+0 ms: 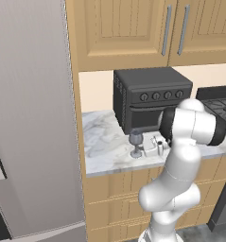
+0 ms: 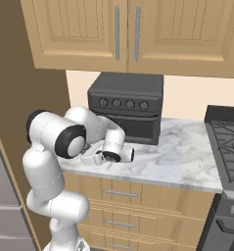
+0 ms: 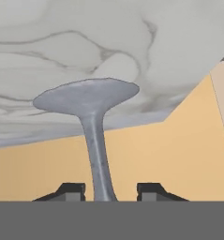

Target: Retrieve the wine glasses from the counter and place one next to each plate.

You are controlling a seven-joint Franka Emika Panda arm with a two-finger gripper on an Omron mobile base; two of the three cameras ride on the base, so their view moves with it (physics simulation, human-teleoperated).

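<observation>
Hand view: gripper (image 3: pixel 106 192) straddles wine glass (image 3: pixel 92 122) stem.

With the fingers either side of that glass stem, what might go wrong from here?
1. The fingers flank the wine glass's thin stem with gaps on both sides; an off-centre close may tip it.
2. The glass stands right in front of the toaster oven; lifting carelessly may knock it against the oven.
3. It sits near the counter front edge, so a slip could send it off.
</observation>
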